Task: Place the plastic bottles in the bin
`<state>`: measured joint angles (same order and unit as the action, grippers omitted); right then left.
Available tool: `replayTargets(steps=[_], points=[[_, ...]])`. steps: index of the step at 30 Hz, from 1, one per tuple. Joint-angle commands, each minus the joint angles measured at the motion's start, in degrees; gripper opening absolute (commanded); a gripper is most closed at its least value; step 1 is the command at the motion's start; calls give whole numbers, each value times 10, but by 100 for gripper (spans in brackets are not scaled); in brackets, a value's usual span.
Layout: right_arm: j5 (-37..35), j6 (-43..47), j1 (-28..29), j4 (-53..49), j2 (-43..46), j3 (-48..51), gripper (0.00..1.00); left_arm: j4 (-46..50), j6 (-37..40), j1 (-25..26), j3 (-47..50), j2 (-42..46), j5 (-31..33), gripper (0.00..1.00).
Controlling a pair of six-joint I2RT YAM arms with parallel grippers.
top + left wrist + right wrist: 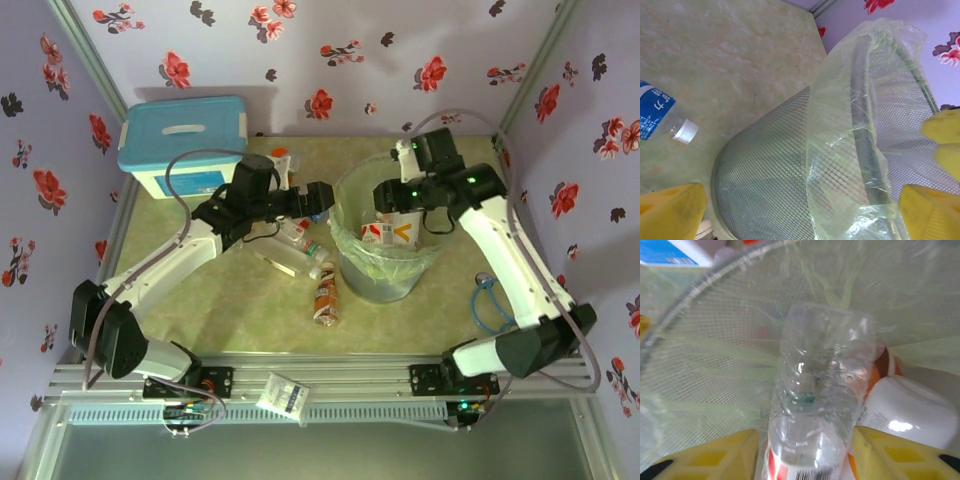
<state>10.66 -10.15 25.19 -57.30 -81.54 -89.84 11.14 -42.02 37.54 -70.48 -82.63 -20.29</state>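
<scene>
The bin [382, 282], grey mesh with a pale green liner, stands mid-table. My right gripper [397, 203] hangs over its mouth, half open and empty above a clear plastic bottle [820, 390] with a red and white label, which lies in the bin [700, 365]. White and orange labelled bottles [392, 233] lie inside. My left gripper [318, 200] is open beside the bin's left rim, nothing between its yellow fingers [670, 212]; the bin wall [765, 175] lies ahead of it. On the table lie clear bottles [298, 258], an orange-labelled one [326, 298] and a blue-labelled, white-capped one [660, 117].
A white box with a blue lid [183, 143] stands at the back left, an orange-capped bottle [283, 160] beside it. A white packet [283, 395] rests on the front rail. Flowered walls close three sides. A white container [910, 412] lies in the bin.
</scene>
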Motion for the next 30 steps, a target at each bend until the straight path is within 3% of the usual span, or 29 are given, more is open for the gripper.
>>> replayTargets(steps=[1, 11, 16, 20, 30], points=[[-23, -4, 26, 20, -18, 17, 48, -9, 6, 11, -20, -16, 6, 98], [10, -71, 58, 95, 14, 176, 45, -24, 2, 20, -22, -46, 0, 98], [-24, -54, 55, 70, 17, 116, 46, -18, 9, 20, -32, -42, 0, 99], [-59, -34, 47, 49, 16, 58, 52, -4, 20, 14, -32, -18, 12, 100], [-92, -19, 13, 45, 47, 4, 63, 73, 12, -34, 8, 92, 94, 100]])
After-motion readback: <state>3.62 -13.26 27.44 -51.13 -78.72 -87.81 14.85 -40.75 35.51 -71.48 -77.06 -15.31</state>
